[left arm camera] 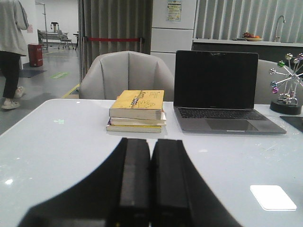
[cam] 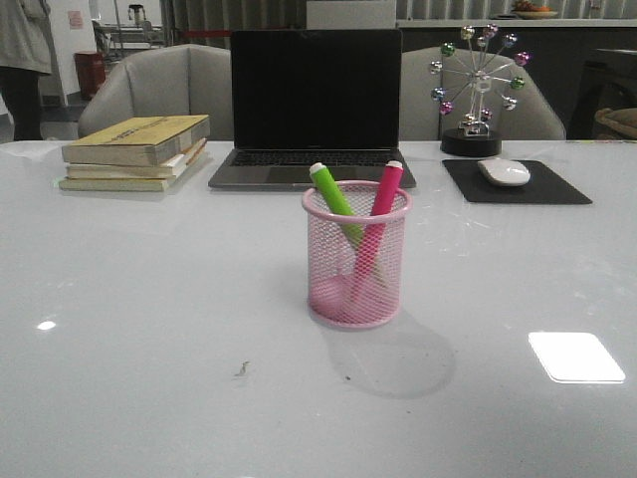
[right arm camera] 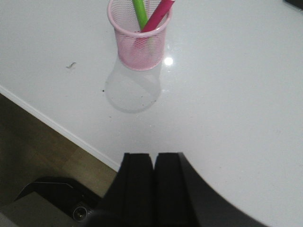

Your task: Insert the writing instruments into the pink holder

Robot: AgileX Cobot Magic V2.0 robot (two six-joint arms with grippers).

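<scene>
The pink holder (cam: 356, 256) stands upright near the middle of the white surface (cam: 149, 329), in front of the laptop (cam: 314, 105). Both markers are inside it: the lime green marker (cam: 334, 194) leans toward the left side of the rim, the hot pink marker (cam: 383, 194) leans toward the right, and they cross low in the cup, their whitish ends sticking up above the rim. The left tool (left arm camera: 150, 189) has its fingers pressed together with nothing between them, held over bare surface facing the stack of books (left arm camera: 137, 111). The right tool (right arm camera: 152, 189) is likewise closed and empty, hanging over the surface's near edge, well apart from the holder. A mouse (cam: 504, 171) lies on a black pad (cam: 518, 184) at the right
</scene>
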